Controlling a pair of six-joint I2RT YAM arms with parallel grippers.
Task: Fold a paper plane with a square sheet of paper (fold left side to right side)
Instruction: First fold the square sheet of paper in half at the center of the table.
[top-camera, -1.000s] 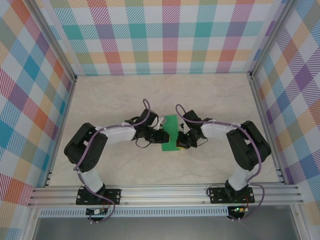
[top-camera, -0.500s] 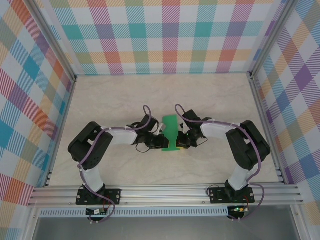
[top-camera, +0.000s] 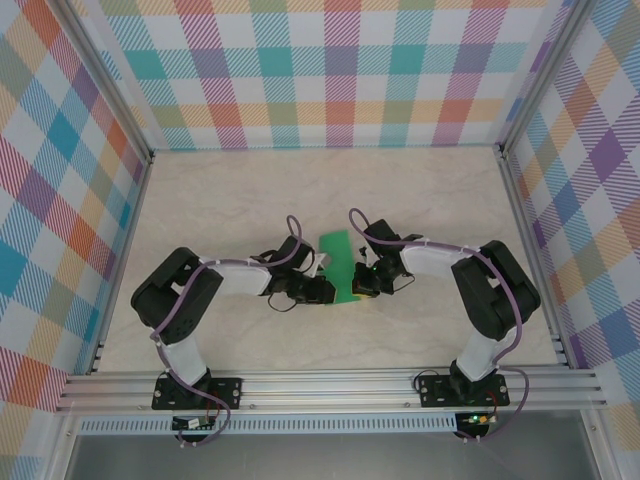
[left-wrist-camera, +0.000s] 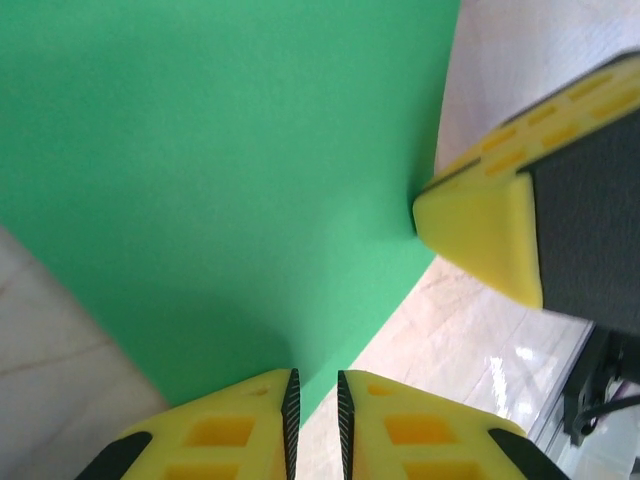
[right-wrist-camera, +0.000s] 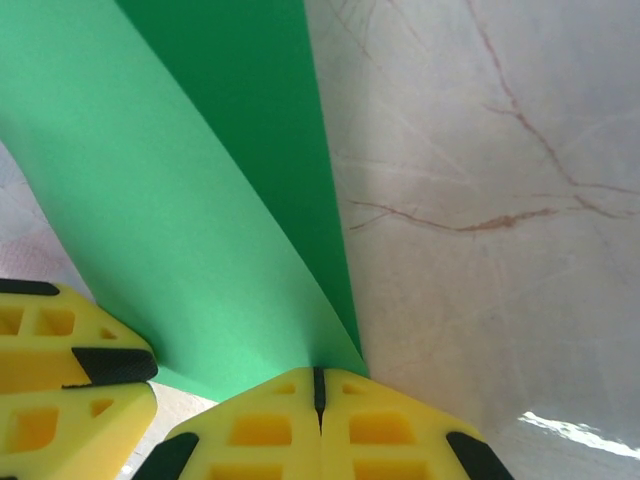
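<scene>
The square sheet of paper (top-camera: 339, 262) lies centrally on the counter (top-camera: 430, 190), partly curled over itself. The left claw (left-wrist-camera: 314, 392) is near its lifted edge. The right claw (right-wrist-camera: 320, 384), pressed together, pins the near corner. Align edge to edge before creasing; hold the pinned corner fixed.

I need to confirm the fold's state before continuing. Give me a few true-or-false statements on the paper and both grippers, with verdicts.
1. The right gripper is shut on the edge of the square sheet of paper. True.
2. The sheet lies flat in one layer. False: one layer curves up over another.
3. The left gripper is wide open, far from the sheet. False: its jaws stand nearly together at the sheet's edge.
4. Both grippers are at the sheet's near end. True.
</scene>
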